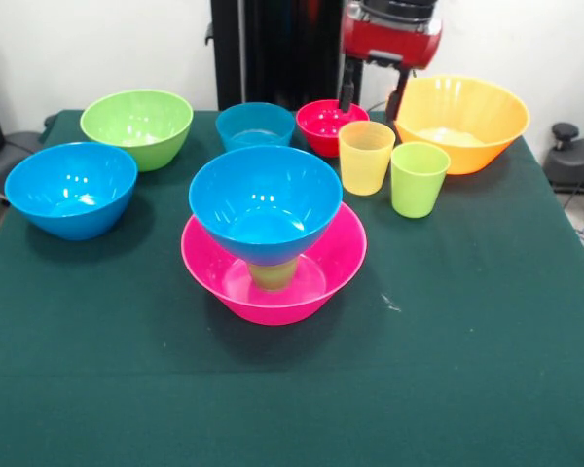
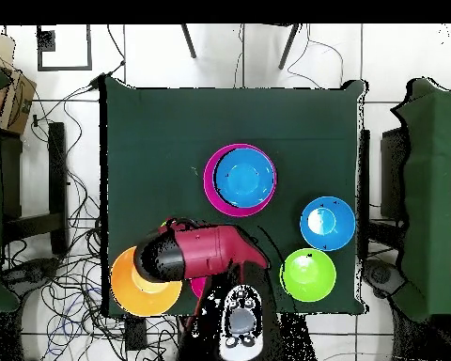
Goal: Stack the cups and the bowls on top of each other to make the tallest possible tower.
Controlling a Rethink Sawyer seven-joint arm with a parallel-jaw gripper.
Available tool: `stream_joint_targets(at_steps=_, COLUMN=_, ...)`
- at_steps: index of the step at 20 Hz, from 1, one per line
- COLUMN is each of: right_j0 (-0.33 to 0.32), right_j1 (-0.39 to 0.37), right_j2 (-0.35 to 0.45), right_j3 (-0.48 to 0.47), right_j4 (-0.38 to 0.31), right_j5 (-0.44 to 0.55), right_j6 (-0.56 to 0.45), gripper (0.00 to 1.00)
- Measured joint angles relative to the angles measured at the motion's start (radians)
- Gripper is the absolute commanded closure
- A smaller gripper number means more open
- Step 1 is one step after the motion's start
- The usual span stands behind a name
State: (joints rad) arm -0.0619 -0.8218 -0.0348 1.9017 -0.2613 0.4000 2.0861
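The tower [image 1: 273, 243] stands at the centre of the front view: a wide glossy pink plastic bowl [image 1: 341, 263] sits upright as the base, a small green translucent tumbler [image 1: 273, 274] stands inside it, and a medium blue plastic bowl [image 1: 265, 204] rests upright on that tumbler. The broad bowl at the bottom probably serves to steady the stack, while the narrow cup adds height.

The spare pieces lie around it on the dark green counter [image 1: 448, 370]. Right of centre a yellow-orange tumbler [image 1: 366, 156] and a lime tumbler [image 1: 418, 178] stand upright, just beside each other. Behind them, at upper right, sits a large orange bowl [image 1: 467, 119]. Along the upper middle are a small red bowl [image 1: 323, 125] and a small blue bowl [image 1: 254, 125]. At upper left are a medium green bowl [image 1: 137, 125] and another blue bowl [image 1: 70, 189].

The red-and-black gripper [image 1: 373, 99] hangs at the top edge, above the red bowl and the yellow-orange tumbler; its jaws stand apart and hold nothing. A tumbler seems the likely next piece.
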Motion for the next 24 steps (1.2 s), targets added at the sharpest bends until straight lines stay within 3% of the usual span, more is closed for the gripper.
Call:
stream_joint_targets(at_steps=5, right_j0=0.038, right_j1=-0.031, right_j2=-0.016, right_j3=0.000, right_j4=0.065, right_j5=0.000, right_j6=0.000, gripper=0.00)
stream_joint_targets(at_steps=13, right_j0=0.073, right_j1=-0.019, right_j2=-0.023, right_j3=0.000, right_j4=0.134, right_j5=-0.011, right_j6=0.000, gripper=0.00)
stream_joint_targets(at_steps=24, right_j0=0.102, right_j1=0.102, right_j2=-0.042, right_j3=0.000, right_j4=0.182, right_j5=-0.133, right_j6=0.000, gripper=0.00)
